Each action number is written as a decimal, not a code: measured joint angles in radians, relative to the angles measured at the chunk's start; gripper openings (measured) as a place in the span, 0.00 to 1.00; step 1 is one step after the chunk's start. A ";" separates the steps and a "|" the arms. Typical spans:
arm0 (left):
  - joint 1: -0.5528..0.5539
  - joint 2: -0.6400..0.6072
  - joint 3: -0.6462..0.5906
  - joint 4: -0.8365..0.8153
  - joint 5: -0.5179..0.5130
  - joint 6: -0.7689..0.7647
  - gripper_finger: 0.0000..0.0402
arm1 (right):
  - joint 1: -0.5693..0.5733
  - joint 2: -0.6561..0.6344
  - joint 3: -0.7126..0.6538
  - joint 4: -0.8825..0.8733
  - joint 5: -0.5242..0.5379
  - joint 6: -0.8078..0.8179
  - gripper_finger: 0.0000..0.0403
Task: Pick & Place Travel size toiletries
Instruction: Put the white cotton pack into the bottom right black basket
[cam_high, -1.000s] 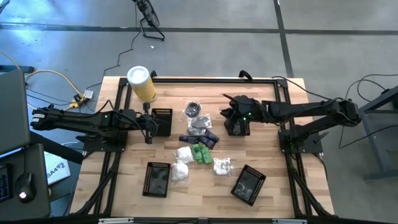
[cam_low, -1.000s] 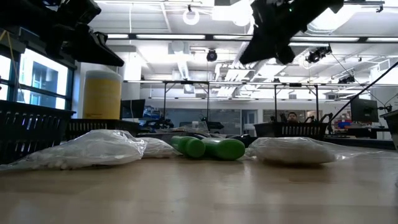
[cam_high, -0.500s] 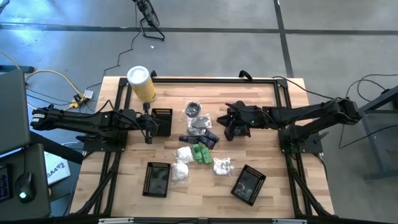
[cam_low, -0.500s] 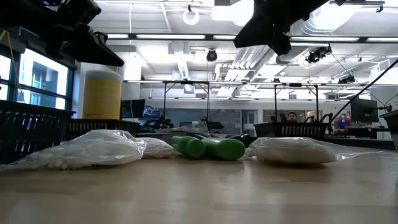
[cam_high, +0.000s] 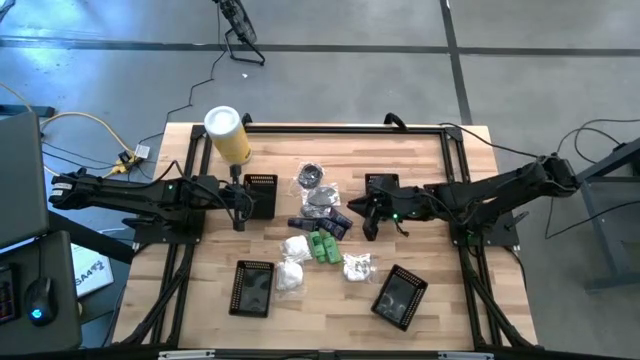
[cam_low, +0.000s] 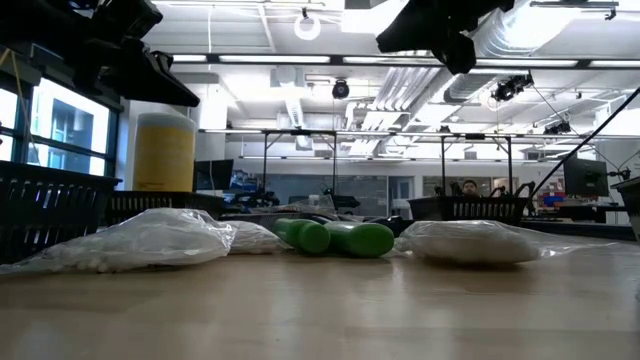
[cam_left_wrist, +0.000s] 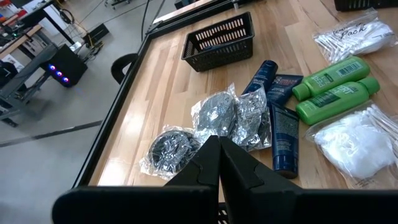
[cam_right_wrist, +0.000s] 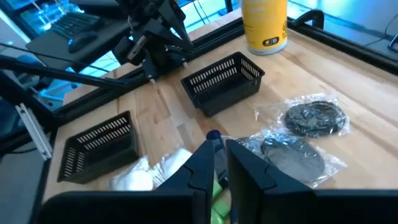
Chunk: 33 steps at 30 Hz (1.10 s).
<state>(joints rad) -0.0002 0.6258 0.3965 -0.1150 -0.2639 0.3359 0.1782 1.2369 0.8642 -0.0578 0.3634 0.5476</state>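
Observation:
The toiletries lie in a loose heap at the table's middle: two silvery packets (cam_high: 314, 189), dark blue tubes (cam_high: 328, 223), two green bottles (cam_high: 323, 247) and white packets (cam_high: 293, 262), each resting flat on the wood. My right gripper (cam_high: 367, 231) hovers just right of the heap, above the table, shut, with nothing between its fingers (cam_right_wrist: 239, 163). In the right wrist view a blue tube (cam_right_wrist: 212, 134) shows just past the fingertips. My left gripper (cam_high: 249, 201) waits shut at the table's left, beside a black basket (cam_high: 261, 194); its fingers (cam_left_wrist: 219, 155) point toward the silvery packets (cam_left_wrist: 214, 118).
Black mesh baskets stand behind my right gripper (cam_high: 381, 185), at the near left (cam_high: 251, 287) and at the near right (cam_high: 400, 295). A tall yellow canister (cam_high: 228, 135) stands at the far left. A black frame (cam_high: 340, 128) borders the table's far edge.
My right gripper has swung from above the far-right basket toward the table's near edge and the heap of toiletries, staying above the table. The basket it covered now shows. The left arm and the toiletries have kept still.

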 joint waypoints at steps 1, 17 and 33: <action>0.000 0.000 0.000 0.000 0.000 0.000 0.00 | 0.006 0.000 0.000 0.000 0.003 0.011 0.07; 0.000 0.000 0.000 -0.014 0.000 0.000 0.00 | 0.096 0.001 0.000 -0.004 0.099 0.113 0.01; 0.000 0.000 0.000 -0.016 0.000 0.000 0.00 | 0.127 0.008 0.099 -0.108 0.012 0.088 0.01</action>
<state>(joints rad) -0.0005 0.6262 0.3965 -0.1310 -0.2638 0.3359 0.3052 1.2452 0.9637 -0.1662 0.3758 0.6353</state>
